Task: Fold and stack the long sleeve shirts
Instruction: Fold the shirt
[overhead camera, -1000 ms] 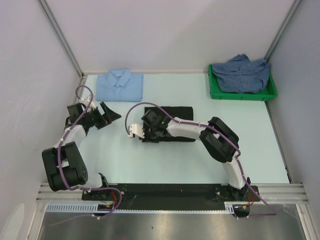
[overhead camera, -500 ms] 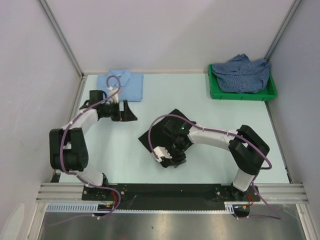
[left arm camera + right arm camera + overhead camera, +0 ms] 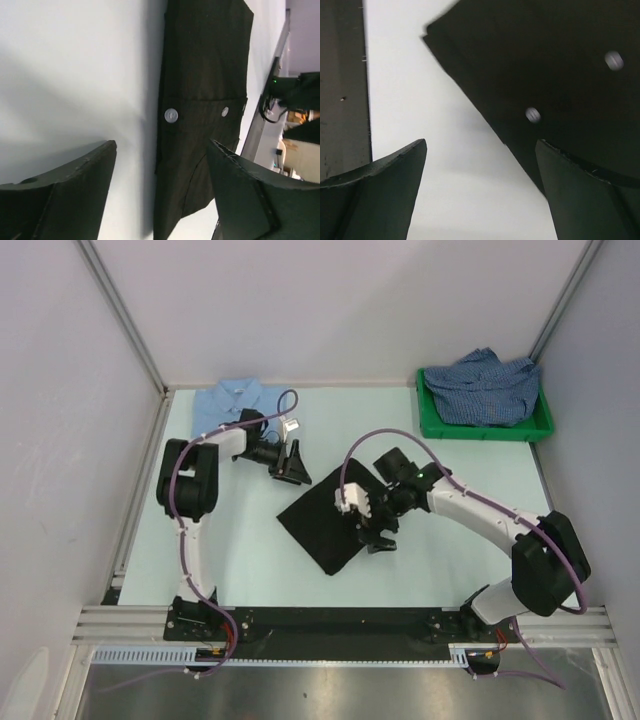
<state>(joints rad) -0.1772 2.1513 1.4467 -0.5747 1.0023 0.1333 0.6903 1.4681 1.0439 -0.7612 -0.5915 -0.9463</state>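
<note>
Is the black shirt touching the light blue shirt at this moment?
Apart. The top external view shows bare table between the black shirt and the light blue shirt, which lies at the far edge.

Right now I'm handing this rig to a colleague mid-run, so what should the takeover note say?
Left tool: open, empty, pointed at the black shirt from its left.
Right tool: open, empty, over that shirt's edge.
Black shirt: folded, lying askew mid-table.
Light blue shirt: folded, rear left, apart from the black one.
Blue-and-white checked shirt: crumpled in the green bin, rear right.
Done: two shirts folded.
Left: stack those two, then fold the checked shirt and add it.
</note>
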